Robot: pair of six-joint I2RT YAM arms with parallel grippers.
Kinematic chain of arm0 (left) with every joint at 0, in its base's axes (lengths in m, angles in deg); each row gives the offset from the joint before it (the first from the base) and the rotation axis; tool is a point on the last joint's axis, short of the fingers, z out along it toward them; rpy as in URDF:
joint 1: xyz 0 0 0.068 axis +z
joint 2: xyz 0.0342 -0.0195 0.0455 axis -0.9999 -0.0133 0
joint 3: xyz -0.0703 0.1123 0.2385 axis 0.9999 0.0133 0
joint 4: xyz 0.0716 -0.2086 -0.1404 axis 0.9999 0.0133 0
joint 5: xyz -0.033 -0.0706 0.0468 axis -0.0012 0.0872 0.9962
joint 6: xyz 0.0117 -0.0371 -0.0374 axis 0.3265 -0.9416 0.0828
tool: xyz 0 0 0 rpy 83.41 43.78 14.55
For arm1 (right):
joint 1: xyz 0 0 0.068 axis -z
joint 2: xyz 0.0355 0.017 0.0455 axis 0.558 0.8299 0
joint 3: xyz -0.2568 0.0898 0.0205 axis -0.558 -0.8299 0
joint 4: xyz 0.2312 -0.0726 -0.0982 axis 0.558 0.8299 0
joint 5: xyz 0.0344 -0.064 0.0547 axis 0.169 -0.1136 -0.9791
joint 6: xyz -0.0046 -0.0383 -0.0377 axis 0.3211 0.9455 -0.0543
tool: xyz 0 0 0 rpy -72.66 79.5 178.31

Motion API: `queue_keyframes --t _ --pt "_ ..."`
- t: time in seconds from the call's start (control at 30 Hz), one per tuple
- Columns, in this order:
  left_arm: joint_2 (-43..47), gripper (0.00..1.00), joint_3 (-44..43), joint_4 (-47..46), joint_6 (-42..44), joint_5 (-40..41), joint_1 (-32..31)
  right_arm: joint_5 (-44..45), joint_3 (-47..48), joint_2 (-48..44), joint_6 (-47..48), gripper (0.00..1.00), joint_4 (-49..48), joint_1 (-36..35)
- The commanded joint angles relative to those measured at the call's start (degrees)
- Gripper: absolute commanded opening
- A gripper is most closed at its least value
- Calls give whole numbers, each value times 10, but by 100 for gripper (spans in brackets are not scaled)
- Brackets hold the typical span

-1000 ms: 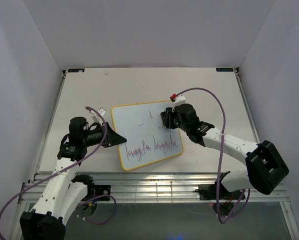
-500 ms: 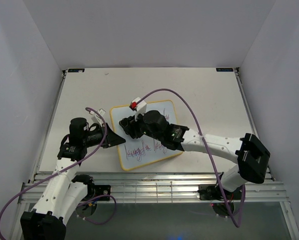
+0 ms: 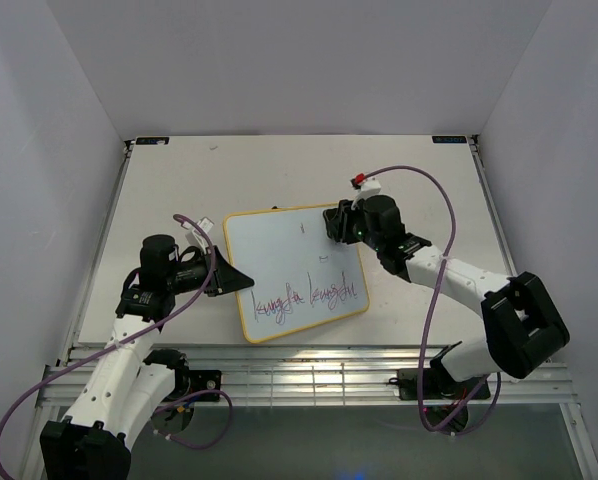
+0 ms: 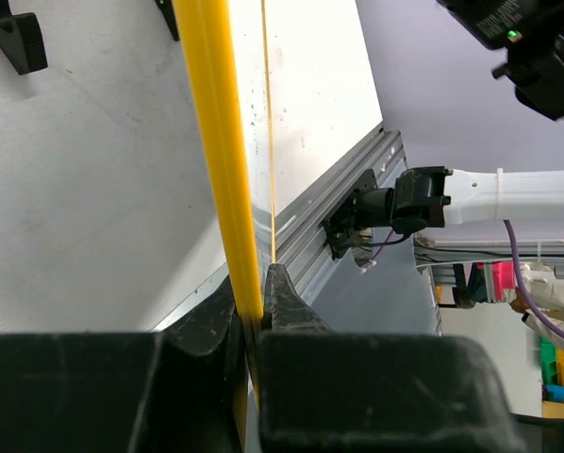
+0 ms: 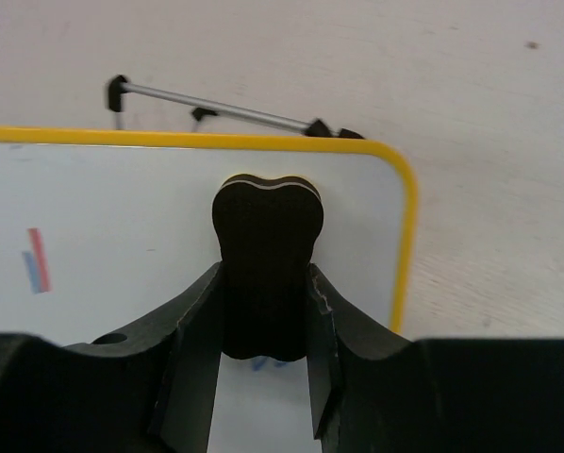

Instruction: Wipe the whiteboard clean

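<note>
Right, top camera first: the whiteboard [image 3: 294, 265] is held tilted above the table [image 3: 179, 180] in the middle of the frame. It is turned a little, so its lower edge climbs toward the right. From here it looks nearly square, so its long axis is hard to call. Red-purple handwriting [image 3: 307, 297] runs along that lower edge. The left gripper [image 3: 241, 281] is pinched on the board's left rim. The right gripper [image 3: 337, 224] sits over the upper right corner. Half a second ago it was way across at the board's left-middle, and a second ago up near this same corner. The handwriting reads the same throughout, and the left gripper is where it was.

Left wrist now: the yellow frame runs from the top of the picture down to bottom centre, nipped tight between the closed fingers.

Right wrist: the jaws grip a black eraser [image 5: 268, 222], narrow end between them. It rests on the white surface just inside the rounded yellow corner at upper right.
</note>
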Motion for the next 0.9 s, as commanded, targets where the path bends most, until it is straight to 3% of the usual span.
queue_keyframes --t 0.0,0.13,0.4,0.57,0.73,0.87 --pt "21 0 -15 -69 65 -99 -17 14 -20 30 39 32 76 38" --pt "21 0 -16 -69 65 -98 -17 -37 7 48 47 31 80 34" --pt "19 0 -15 -70 65 -98 -17 -69 133 84 45 31 115 -101" --pt "16 0 -16 -69 65 -95 -17 -72 163 96 26 31 111 -175" --pt "18 0 -15 -68 65 -94 -17 -47 135 110 23 31 100 -167" --pt "18 0 -15 -69 65 -95 -17 -8 92 108 23 30 108 -97"
